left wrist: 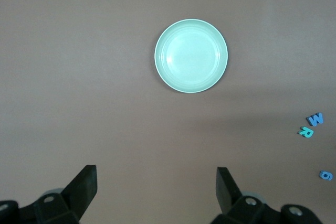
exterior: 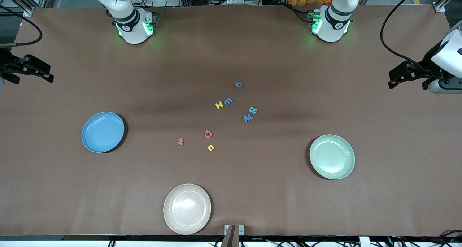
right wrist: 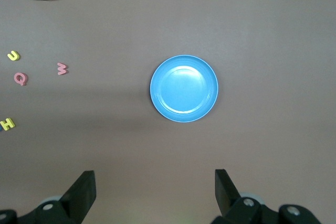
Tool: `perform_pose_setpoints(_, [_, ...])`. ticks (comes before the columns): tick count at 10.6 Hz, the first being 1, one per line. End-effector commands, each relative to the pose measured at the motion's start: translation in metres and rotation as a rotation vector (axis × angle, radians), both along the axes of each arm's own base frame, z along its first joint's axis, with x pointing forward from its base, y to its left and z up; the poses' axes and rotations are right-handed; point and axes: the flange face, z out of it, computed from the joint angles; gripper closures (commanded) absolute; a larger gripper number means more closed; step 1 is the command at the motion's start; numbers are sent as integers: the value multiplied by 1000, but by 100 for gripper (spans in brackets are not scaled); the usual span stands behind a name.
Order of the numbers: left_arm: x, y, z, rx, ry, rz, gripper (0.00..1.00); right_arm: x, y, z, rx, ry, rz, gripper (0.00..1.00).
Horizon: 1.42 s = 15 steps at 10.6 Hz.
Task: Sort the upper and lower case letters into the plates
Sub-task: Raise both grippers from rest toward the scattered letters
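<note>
Nothing sorted yet. Both plates are bare: blue plate (exterior: 103, 132) toward the right arm's end, mint plate (exterior: 332, 156) toward the left arm's end.

All eight letters sit loose on the table (exterior: 231, 203) between the plates:
- blue g (exterior: 238, 84), farthest from the front camera
- yellow H (exterior: 219, 105) touching blue m (exterior: 228, 102)
- teal R (exterior: 253, 110) touching blue M (exterior: 248, 117)
- red Q (exterior: 208, 133), red w (exterior: 181, 141), yellow c-or-u shape (exterior: 211, 147), nearest the camera. Can't tell which letter that last one is.

Cream plate (exterior: 187, 208) sits at the table edge nearest the camera, also bare; not a target by my read.

Left gripper (left wrist: 156, 182): jaws wide, holding nothing, up high at its end of the table, looking down on the mint plate. Right gripper (right wrist: 155, 184): same, wide and bare, high at its own end, looking down on the blue plate. Both arms wait.

Left to do: all eight picks. Case looks like H, R, M, Q upper; g, m, w and the yellow one lower. M/w orientation is ambiguous, worth checking.
</note>
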Motion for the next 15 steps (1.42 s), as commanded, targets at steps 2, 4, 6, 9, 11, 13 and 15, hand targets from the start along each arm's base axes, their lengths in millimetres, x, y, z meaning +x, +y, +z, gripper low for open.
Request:
perform_pose_setpoints(2, [-3,0,4,-28,7,-9,0,-5,8,0,-13,-6,23,0])
perform_pose_setpoints(4, [0,-5,0,-28,13,-8,0,-5,9,0,-13,-12,23,0])
perform_pose_setpoints(6, [7,-14,-9,-34,17,-16,0,-2,9,-6,-11,2,22,0])
perform_pose_setpoints(9, [30,-39,-42,-44,12,-50,0,12,30,-33,4,35,56,0])
perform_pose_setpoints(11, [39,-79,-67,-86,23,-101,0,25,58,-59,5,58,99,0])
perform_pose_setpoints(13, [44,-138,-103,-110,34,-169,0,42,98,-91,9,59,144,0])
perform_pose_setpoints(15, [43,-191,-139,-123,50,-154,0,54,144,-122,9,54,184,0])
